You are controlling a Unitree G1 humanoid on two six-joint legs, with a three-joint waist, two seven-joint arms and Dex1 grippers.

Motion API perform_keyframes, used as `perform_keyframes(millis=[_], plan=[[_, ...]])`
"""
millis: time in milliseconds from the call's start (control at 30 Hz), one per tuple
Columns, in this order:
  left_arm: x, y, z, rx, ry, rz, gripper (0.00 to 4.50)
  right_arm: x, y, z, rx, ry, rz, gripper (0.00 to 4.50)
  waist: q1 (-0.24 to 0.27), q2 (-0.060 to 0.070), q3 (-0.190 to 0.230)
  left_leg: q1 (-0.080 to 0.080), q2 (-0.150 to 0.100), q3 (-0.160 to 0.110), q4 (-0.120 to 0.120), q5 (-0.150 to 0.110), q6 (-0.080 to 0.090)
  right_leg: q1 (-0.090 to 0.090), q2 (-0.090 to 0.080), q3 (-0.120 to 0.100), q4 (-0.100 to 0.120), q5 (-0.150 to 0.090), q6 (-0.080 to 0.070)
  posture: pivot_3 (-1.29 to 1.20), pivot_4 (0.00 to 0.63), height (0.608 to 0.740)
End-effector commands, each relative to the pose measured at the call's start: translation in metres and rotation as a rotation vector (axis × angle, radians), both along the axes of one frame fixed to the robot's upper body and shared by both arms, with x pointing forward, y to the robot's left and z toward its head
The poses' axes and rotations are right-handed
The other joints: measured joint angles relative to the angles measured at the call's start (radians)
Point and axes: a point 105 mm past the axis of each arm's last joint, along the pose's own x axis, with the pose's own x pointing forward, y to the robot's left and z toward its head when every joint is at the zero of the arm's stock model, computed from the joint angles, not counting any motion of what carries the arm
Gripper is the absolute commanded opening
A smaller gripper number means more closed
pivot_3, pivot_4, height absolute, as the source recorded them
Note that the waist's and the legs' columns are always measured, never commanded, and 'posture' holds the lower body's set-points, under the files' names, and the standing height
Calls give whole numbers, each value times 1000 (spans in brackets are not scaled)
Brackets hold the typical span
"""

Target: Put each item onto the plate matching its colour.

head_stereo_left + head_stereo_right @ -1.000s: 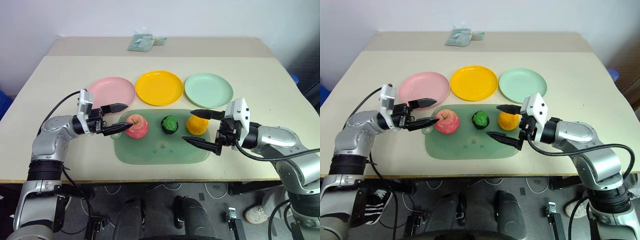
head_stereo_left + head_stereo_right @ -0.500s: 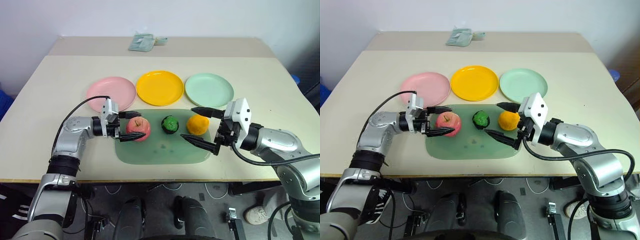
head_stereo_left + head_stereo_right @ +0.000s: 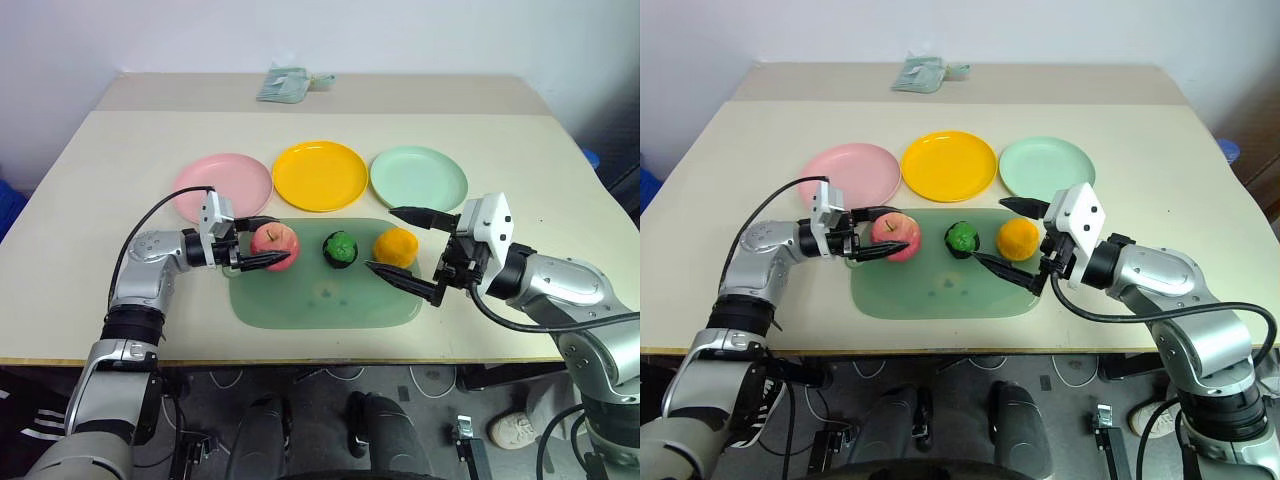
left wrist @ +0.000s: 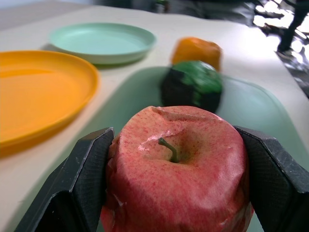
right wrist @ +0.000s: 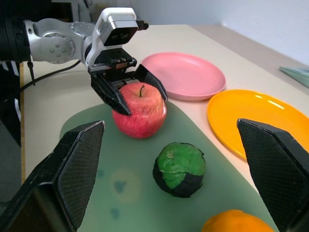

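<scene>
- While the apple (image 3: pixel 275 240) is over the left part of the green mat (image 3: pixel 325 300), the left gripper (image 3: pixel 262 243) has its two black fingers one on each side of it; in the left wrist view both pads press the fruit's flanks, so I judge it clamped, and already being lifted.
- The pink plate (image 3: pixel 222 187) lies just beyond and to the left of the apple, near the left arm, so the carry should be short, up and away to the far left.
- The right gripper (image 3: pixel 407 247) hangs with jaws spread wide and holding nothing, one finger on either side of the orange (image 3: pixel 396 247) without touching it.
- The dark green ball (image 3: pixel 340 249) rests between apple and orange on the mat.
- The apple's skin looks wrinkled and matte, with a stem in a dimple; the green ball is bumpy.
- The yellow plate (image 3: pixel 319 175) and the mint plate (image 3: pixel 418 180) are smooth, shallow, glossy plastic; the mat is flat and translucent.
</scene>
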Motion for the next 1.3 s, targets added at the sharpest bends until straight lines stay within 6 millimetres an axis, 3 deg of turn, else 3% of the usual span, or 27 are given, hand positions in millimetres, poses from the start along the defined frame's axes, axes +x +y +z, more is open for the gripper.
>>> perform_keyframes(millis=[33,167,300,733,800,833,1033,1167,1300], plan=[[34,26,53,-134,-147,282,3283,3,-5,22,113,-64,-23,4500,2,0,0,0,0,0,0,0,0,0,0,0,0,0,0,0,150,740],[62,58,78,-251,-199,573,3283,30,-8,20,114,-99,-163,4500,-2,-1,0,0,0,0,1,0,0,0,0,0,0,1,1,0,150,740],[78,81,82,-243,-233,789,3283,40,-4,25,130,-117,-181,4500,-2,-1,0,0,0,0,-1,0,1,0,0,0,0,1,1,0,150,740],[84,77,60,-240,-174,830,3283,42,-1,25,108,-99,-172,4500,-2,-1,0,0,0,1,0,0,1,0,0,-1,0,1,1,0,150,740],[83,77,60,-246,-156,806,4277,42,0,24,105,-100,-168,4500,-3,-1,0,0,0,1,0,0,1,0,0,-1,0,1,1,0,150,740],[82,76,61,-244,-162,795,4458,42,0,24,102,-101,-167,4500,-2,-1,0,0,0,1,0,0,1,0,0,-1,0,1,1,0,150,740],[77,76,81,-264,-268,756,4458,43,-1,21,75,-101,-167,4500,0,-1,0,0,0,1,0,0,1,0,0,-1,0,1,1,0,150,740],[56,58,102,-368,-241,482,4458,45,0,22,77,-103,-168,4500,-1,-1,0,-1,0,1,0,0,1,0,0,-1,0,1,1,0,150,740],[34,46,93,-272,-187,274,4458,45,6,19,54,-108,-155,4500,-8,-1,0,0,0,1,0,0,0,0,0,-1,0,1,1,0,150,740]])
